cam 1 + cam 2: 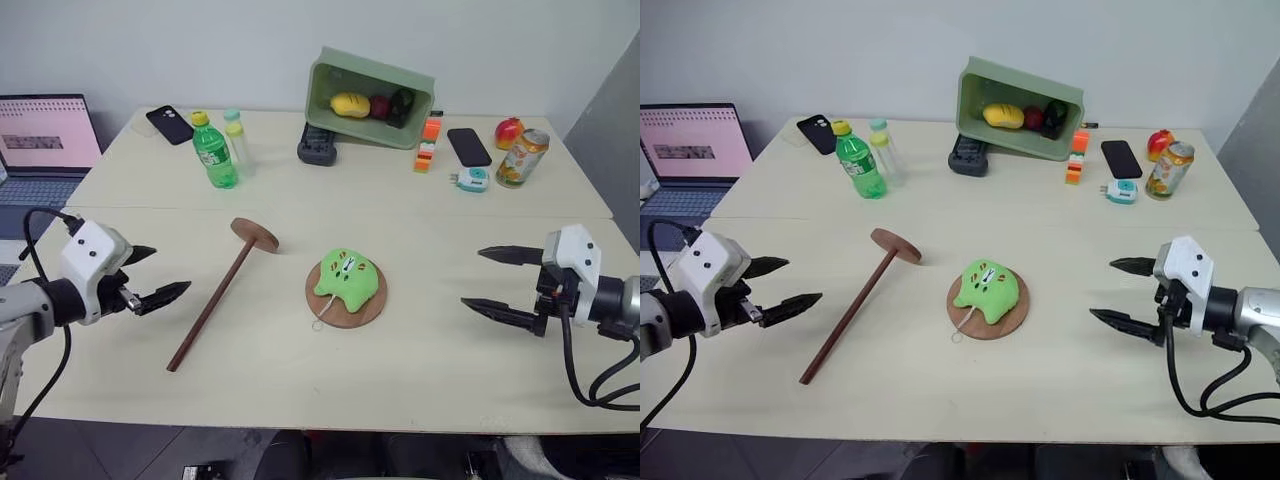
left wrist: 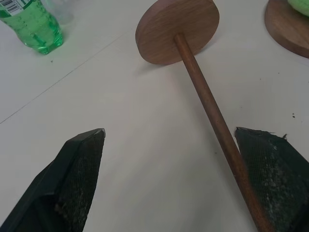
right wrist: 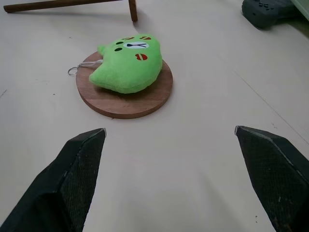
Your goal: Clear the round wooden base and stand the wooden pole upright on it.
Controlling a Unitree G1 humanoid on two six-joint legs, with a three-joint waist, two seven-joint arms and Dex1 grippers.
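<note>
The table [image 1: 300, 390] is pale and carries all items. Clock directions are read on the left eye view, with the base as centre.

The bin [image 1: 368, 98] is green, tipped on its side at 12 o'clock, near the far edge, with its opening facing the robot. It holds fruit-shaped items.

The laptop [image 1: 45, 140] is open at 10 o'clock, off the table's left end.

The pole [image 1: 215, 298] lies flat at 9 o'clock, near the base and apart from it. Its disc end points to 1 o'clock, its bare end to 7 o'clock.

The base [image 1: 345, 300] lies flat near the table's middle. It is not clear.

The toy [image 1: 348, 278] is a green plush and rests on the base, covering its centre. Its loop hangs over the rim at 7 o'clock.

The left gripper [image 1: 150, 275] hovers at 9 o'clock beyond the pole, fingers spread apart and empty. In the left wrist view, the pole's shaft passes just beside one finger [image 2: 275, 179].

The right gripper [image 1: 500, 282] hovers at 3 o'clock, well apart from the base, fingers spread apart and empty.

The bottle [image 1: 214, 152] is green and stands at 11 o'clock.

The can [image 1: 521, 158] stands at 2 o'clock, with an apple [image 1: 508, 132] just behind it.

Two phones [image 1: 170, 124] [image 1: 468, 146] lie flat on the far half.
</note>
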